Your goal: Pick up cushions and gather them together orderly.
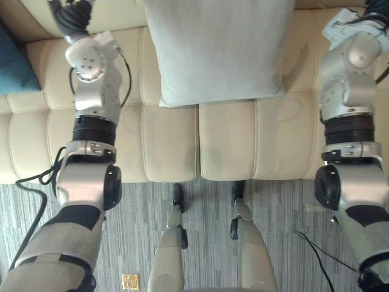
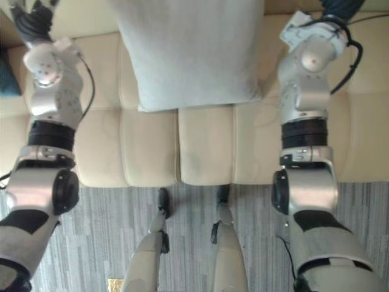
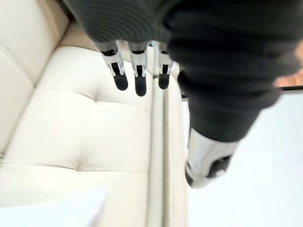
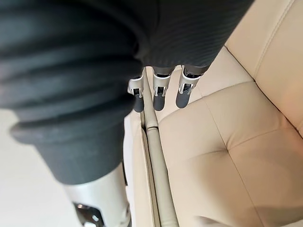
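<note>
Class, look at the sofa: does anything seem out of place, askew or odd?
The teal cushion lies far off to the left on the sofa, apart from the pale grey cushion in the middle. Nothing looks damaged.

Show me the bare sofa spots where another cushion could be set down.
Bare: the cream seat in front of the pale grey cushion, between left arm and right arm; also the strip between left arm and the teal cushion. Crowded: the middle back, under that cushion.
</note>
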Controlling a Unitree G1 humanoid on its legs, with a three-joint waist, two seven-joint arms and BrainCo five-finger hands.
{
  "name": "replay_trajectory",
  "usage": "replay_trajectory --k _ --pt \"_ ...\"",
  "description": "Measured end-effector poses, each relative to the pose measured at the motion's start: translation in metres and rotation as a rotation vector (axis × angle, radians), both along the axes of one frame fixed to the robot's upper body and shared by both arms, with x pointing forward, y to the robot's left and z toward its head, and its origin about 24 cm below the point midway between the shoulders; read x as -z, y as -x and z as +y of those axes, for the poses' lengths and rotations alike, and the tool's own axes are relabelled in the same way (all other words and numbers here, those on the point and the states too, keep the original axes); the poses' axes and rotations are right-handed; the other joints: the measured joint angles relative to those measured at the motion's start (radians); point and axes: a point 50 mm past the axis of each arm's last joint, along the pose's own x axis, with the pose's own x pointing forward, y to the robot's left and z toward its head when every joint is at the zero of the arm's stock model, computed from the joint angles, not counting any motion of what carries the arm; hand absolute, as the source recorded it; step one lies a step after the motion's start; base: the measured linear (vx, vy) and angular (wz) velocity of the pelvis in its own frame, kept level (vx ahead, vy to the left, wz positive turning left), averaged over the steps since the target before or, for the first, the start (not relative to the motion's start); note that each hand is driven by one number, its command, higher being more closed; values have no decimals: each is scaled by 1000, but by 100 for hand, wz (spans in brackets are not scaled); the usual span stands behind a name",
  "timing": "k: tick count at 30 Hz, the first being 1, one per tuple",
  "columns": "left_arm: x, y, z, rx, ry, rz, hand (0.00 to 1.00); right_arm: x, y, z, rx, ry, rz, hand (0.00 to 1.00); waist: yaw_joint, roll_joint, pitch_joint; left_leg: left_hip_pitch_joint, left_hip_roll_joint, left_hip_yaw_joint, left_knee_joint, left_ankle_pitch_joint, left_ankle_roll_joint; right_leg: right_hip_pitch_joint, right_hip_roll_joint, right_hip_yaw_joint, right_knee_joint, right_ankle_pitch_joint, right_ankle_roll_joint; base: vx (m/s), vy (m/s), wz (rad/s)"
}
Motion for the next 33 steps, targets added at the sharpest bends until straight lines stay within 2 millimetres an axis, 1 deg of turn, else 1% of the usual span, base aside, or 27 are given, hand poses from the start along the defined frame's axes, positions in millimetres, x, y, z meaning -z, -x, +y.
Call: replay_trajectory --k 1,2,3,4,5,6,7,8,9,10,12,13,14,16,17,19,20,21,22,24,25,26,28,29,30,31,33 --pt "13 3 5 8 24 -4 0 7 0 0 -38 -1 1 0 0 -1 0 16 1 10 0 0 0 23 3 3 -16 0 0 23 -22 -4" --pt "18 4 7 10 32 -2 0 10 0 -1 -42 2 4 0 -1 -1 -1 19 1 10 0 0 0 28 4 3 -21 0 0 26 -35 -2" --pt "32 7 11 5 43 10 0 20 1 -3 -43 16 18 0 -3 -2 -1 26 2 11 0 0 0 41 7 4 -31 0 0 24 -36 -3" --pt "61 13 19 -9 54 54 0 46 2 -7 -45 46 62 0 -4 -2 -1 36 4 13 0 -1 1 50 11 7 -32 0 0 26 -43 -3" --pt "69 14 20 -10 57 68 0 53 3 -9 -47 54 77 0 -4 -2 -1 39 4 13 0 -1 1 54 12 7 -32 0 0 17 -30 -5" --pt "91 17 20 -10 65 111 0 74 5 -12 -50 73 123 0 -4 -3 -1 51 5 14 -1 -1 2 64 13 9 -33 0 0 18 -23 -5" --pt "130 24 17 6 76 197 0 111 9 -17 -55 100 213 0 -4 -3 0 76 5 16 -2 -3 4 88 15 11 -33 0 0 29 -18 -7" --pt "167 31 10 38 79 286 0 145 16 -19 -74 113 298 0 -4 -5 0 107 5 23 -2 -7 9 117 16 13 -34 -1 1 26 -13 -7" --pt "180 35 7 50 81 316 0 157 19 -19 -83 112 326 0 -5 -6 0 118 5 26 -2 -9 11 126 16 14 -34 -1 1 33 4 -11" --pt "217 49 -6 98 77 407 0 192 31 -16 -98 118 403 0 -5 -13 -3 151 5 36 3 -29 22 159 18 23 -35 -16 2 32 9 -10" --pt "259 69 -27 175 58 522 0 235 49 -10 -121 124 505 0 -5 -19 -5 190 6 37 4 -47 25 199 20 27 -36 -25 4 25 13 -6" --pt "290 86 -42 232 43 621 0 270 67 -6 -127 116 605 0 -6 -33 -11 213 5 37 12 -64 33 224 20 31 -35 -41 6 0 0 0" --pt "300 93 -47 254 42 655 0 283 74 -4 -130 107 644 0 -5 -41 -16 217 4 37 20 -68 36 231 18 32 -35 -47 12 0 0 0" --pt "337 124 -59 308 23 787 0 335 109 4 -140 37 799 0 -4 -64 -31 250 3 37 39 -94 43 272 15 35 -36 -52 11 0 0 0" --pt "345 130 -61 314 27 816 0 345 118 5 -141 16 832 0 -4 -68 -35 259 1 37 41 -98 45 282 14 34 -36 -56 12 0 0 0" --pt "380 160 -62 326 45 973 0 393 155 10 -138 -87 1009 0 -3 -75 -66 301 -3 37 40 -105 49 329 10 31 -41 -63 20 -3 5 3" --pt "388 167 -62 327 51 1013 0 404 164 11 -134 -104 1055 0 -3 -77 -80 305 -4 37 41 -107 51 336 9 31 -46 -63 20 25 20 3" --pt "412 189 -62 346 42 1147 0 434 191 15 -136 -166 1194 0 -3 -75 -109 339 -9 37 40 -114 52 374 4 31 -57 -65 23 31 25 2" --pt "417 195 -62 350 29 1181 0 440 197 16 -139 -184 1224 0 -3 -75 -112 350 -10 38 41 -119 51 388 3 31 -62 -65 23 34 35 -2" --pt "432 211 -60 350 27 1275 0 458 214 21 -148 -239 1310 0 -4 -73 -138 374 -13 39 42 -129 46 414 1 33 -69 -65 25 25 28 -4" --pt "442 222 -61 346 36 1339 0 469 226 23 -153 -269 1367 0 -4 -72 -157 389 -15 41 40 -132 48 433 0 34 -81 -65 26 56 28 -3" --pt "448 230 -61 339 48 1381 0 476 235 25 -157 -289 1407 0 -4 -69 -169 405 -16 44 39 -137 46 450 -1 35 -87 -64 27 69 30 -8" --pt "462 253 -60 344 64 1488 0 490 252 31 -175 -333 1494 0 -4 -65 -194 452 -16 67 40 -155 43 495 0 52 -102 -64 31 65 24 -22" --pt "463 256 -61 346 65 1502 0 492 254 31 -177 -337 1506 0 -4 -64 -196 461 -16 72 40 -158 42 502 1 56 -103 -65 31 48 16 -31" --pt "469 266 -61 343 80 1543 0 495 259 33 -187 -331 1536 0 -3 -61 -210 478 -15 86 40 -167 41 520 2 66 -113 -65 32 42 15 -28" --pt "471 272 -63 340 97 1564 0 498 264 34 -188 -346 1557 0 -3 -58 -222 496 -15 96 40 -175 37 533 4 77 -121 -64 32 54 17 -27" --pt "473 275 -62 341 98 1576 0 502 270 34 -192 -354 1591 0 4 -59 -231 517 -15 120 40 -184 37 540 7 98 -122 -65 33 55 20 -30"
